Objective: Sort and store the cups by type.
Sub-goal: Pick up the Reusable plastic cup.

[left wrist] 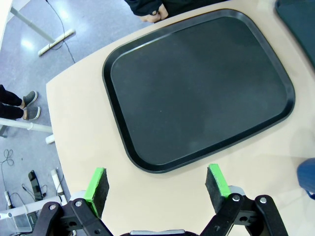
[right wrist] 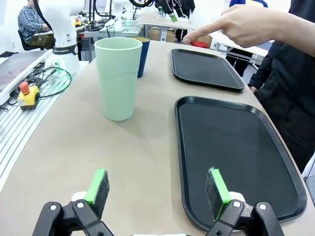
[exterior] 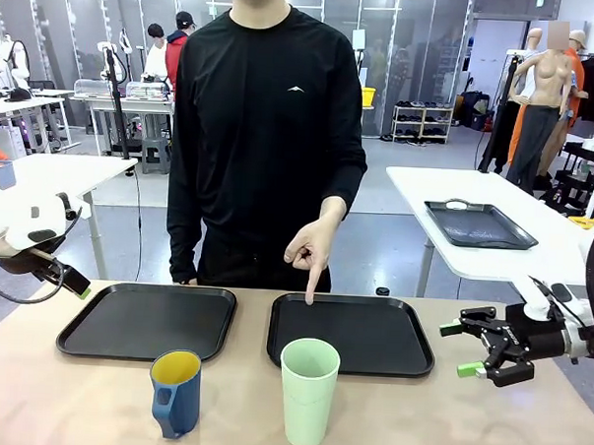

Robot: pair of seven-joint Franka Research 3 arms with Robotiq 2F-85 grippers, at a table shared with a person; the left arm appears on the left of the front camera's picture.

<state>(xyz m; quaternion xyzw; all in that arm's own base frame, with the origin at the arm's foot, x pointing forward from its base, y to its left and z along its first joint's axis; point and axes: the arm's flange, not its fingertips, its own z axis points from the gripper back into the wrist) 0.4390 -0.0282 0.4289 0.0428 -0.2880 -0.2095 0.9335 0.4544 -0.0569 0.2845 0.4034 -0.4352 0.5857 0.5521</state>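
Observation:
A tall mint-green tumbler (exterior: pixel 307 392) stands upright near the table's front edge, before the right black tray (exterior: pixel 351 333). Left of it is a blue mug (exterior: pixel 176 393) with a yellow inside, before the left black tray (exterior: pixel 150 320). The person's hand (exterior: pixel 312 251) points a finger down at the right tray's far rim. My right gripper (exterior: pixel 469 348) hovers open at the table's right, off the tray, nothing between its pads. The right wrist view shows the tumbler (right wrist: pixel 118 78) ahead with the mug (right wrist: pixel 142 56) behind it. My left gripper (left wrist: pixel 157 184) is open above the left tray's (left wrist: pixel 197 83) outer edge.
Both trays are bare. A white table with another black tray (exterior: pixel 479 224) stands behind at the right, and other tables and people are farther back. A red stop button (right wrist: pixel 27 93) and cables lie on the rail beside the table.

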